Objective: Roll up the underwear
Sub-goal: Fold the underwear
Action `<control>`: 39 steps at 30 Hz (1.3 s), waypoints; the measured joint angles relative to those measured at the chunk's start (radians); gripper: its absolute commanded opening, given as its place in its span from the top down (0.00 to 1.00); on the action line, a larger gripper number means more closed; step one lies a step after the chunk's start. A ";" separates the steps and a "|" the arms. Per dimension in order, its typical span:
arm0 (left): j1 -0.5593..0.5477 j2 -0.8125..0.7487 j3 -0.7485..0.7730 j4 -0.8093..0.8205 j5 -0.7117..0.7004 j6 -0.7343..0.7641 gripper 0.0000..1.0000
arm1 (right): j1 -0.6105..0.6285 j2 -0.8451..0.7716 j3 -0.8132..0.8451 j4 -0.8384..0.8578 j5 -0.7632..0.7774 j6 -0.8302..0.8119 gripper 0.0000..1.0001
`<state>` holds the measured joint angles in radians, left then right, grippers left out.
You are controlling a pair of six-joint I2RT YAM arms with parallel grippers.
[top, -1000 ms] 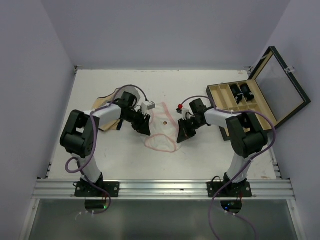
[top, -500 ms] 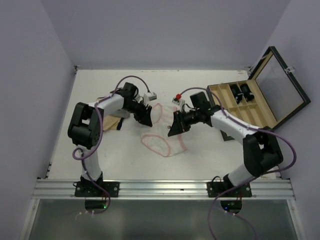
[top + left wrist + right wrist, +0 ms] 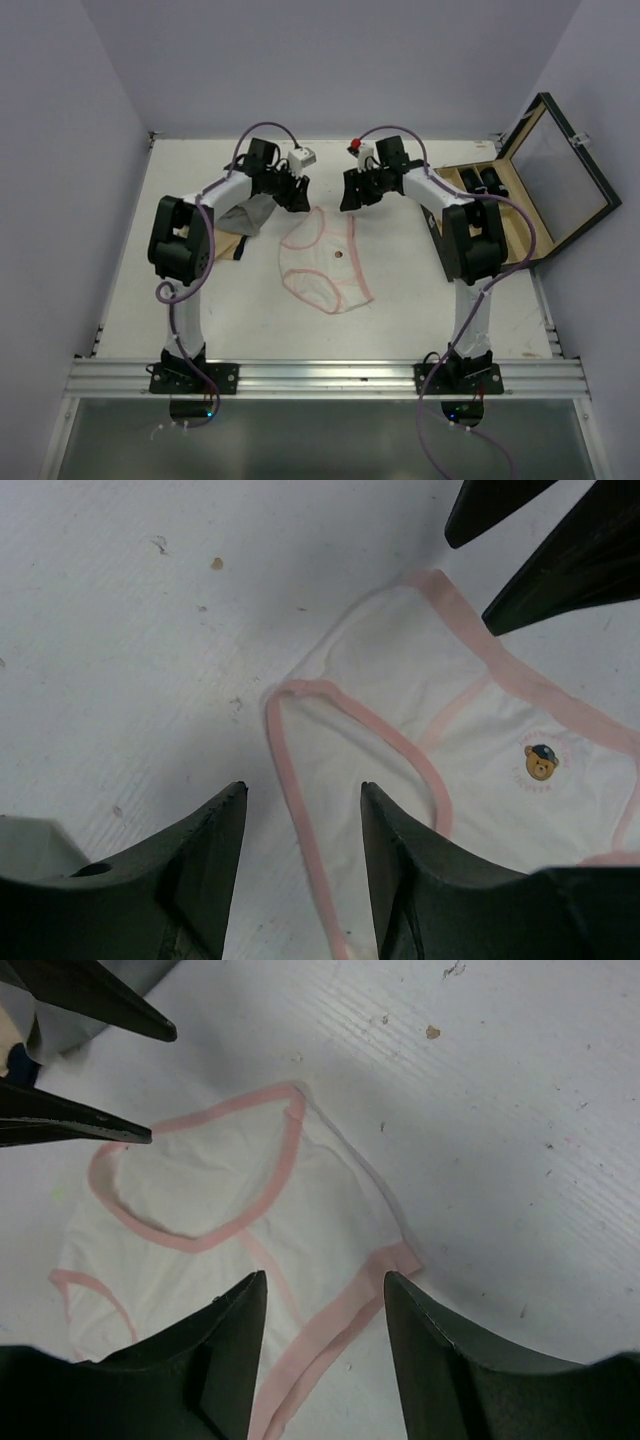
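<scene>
Left gripper [image 3: 300,890]: your jaws stand spread and hold nothing; the pink trim of the underwear [image 3: 450,720] runs between the fingers.
Right gripper [image 3: 325,1360]: also spread and empty, at the underwear's other far corner.
Underwear: it lies open and flat on the white table [image 3: 200,300].
Around: the grey cloth [image 3: 245,212] and tan cloth [image 3: 228,247] lie left of the underwear; the open case [image 3: 560,170] stands well to its right.
Fabric: thin and white with pink banding and a small bear print [image 3: 541,762].

the underwear [image 3: 322,262] lies spread flat, left fingers [image 3: 296,198] and right fingers [image 3: 349,194] near its far corners.
</scene>
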<state>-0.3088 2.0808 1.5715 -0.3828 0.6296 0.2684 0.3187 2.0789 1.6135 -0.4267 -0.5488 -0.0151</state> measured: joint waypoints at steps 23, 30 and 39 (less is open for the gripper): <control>-0.019 0.241 0.146 0.158 0.052 -0.144 0.49 | 0.005 0.196 0.132 -0.034 0.026 -0.135 0.60; -0.024 0.264 0.170 0.145 0.078 -0.153 0.69 | -0.001 0.223 0.167 -0.061 0.006 -0.137 0.74; -0.030 0.264 0.170 0.111 0.089 -0.145 0.91 | -0.007 0.223 0.171 -0.108 -0.006 -0.161 0.92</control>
<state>-0.3389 2.3451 1.7412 -0.2714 0.7181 0.1234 0.3119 2.3016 1.7840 -0.5343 -0.5549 -0.1764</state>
